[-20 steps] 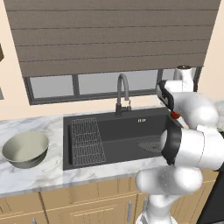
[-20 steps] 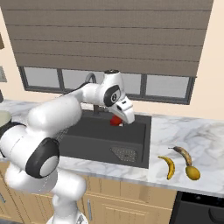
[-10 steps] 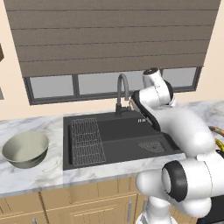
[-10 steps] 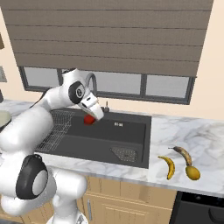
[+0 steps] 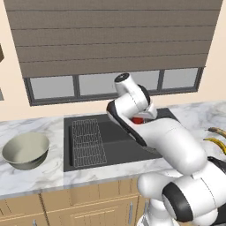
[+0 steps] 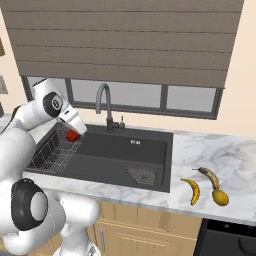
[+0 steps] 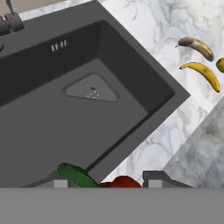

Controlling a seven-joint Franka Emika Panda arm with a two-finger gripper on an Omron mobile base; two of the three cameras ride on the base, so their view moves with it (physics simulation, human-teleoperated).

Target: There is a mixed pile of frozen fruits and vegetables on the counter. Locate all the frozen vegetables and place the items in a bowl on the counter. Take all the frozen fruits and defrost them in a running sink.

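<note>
base views flank sink [image 5: 119,145], hand view overhead

I have open air above the sink [image 6: 115,152], whose dark basin floor is bare around the drain strainer [image 6: 141,174]. The gooseneck tap [image 6: 103,102] rises at the back rim and blocks a straight pass there. The wire rack [image 5: 86,141] covers the basin's left part. Between sink and bowl [image 5: 26,150] the table [image 5: 44,174] lies bare. On the right the bananas [image 6: 192,190] and a yellow piece [image 6: 220,197] lie close together, with bare marble toward the sink.
</note>
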